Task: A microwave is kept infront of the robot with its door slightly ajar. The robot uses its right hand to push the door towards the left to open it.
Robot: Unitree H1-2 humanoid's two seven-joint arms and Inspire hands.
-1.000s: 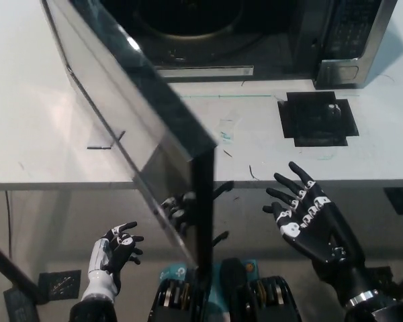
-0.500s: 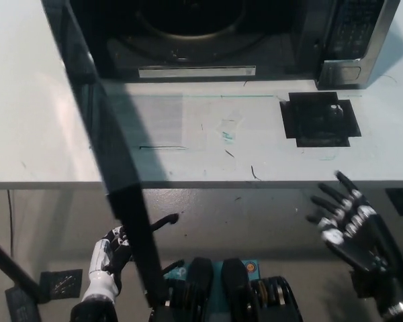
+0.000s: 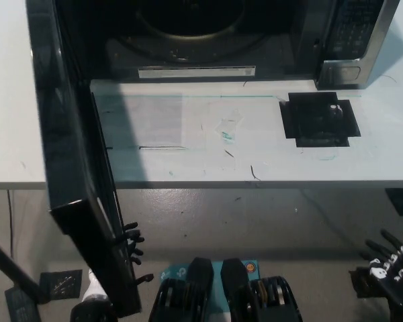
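Right hand [image 3: 389, 265], black, sits at the lower right corner of the head view, below the front edge of the bench [image 3: 269, 157], fingers spread apart and holding nothing. It is well apart from the microwave door [image 3: 70, 168], with the whole width of the bench front between them. The door stands swung far out to the left side of the microwave [image 3: 208, 33], projecting forward past the bench edge and reaching down toward the lower left of the view; its inner face turns toward the open cavity [image 3: 188, 27]. The cavity is exposed, dark, with a round turntable rim partly visible at the top of the view. The control panel [image 3: 352, 30] is at the microwave's right end. A black square patch [image 3: 319, 119] lies on the bench just in front of the panel. Left hand [image 3: 131, 243], white, is low at the left, mostly hidden behind the door's lower edge; only dark fingertips show beside that edge, so cannot tell whether it is open or closed.
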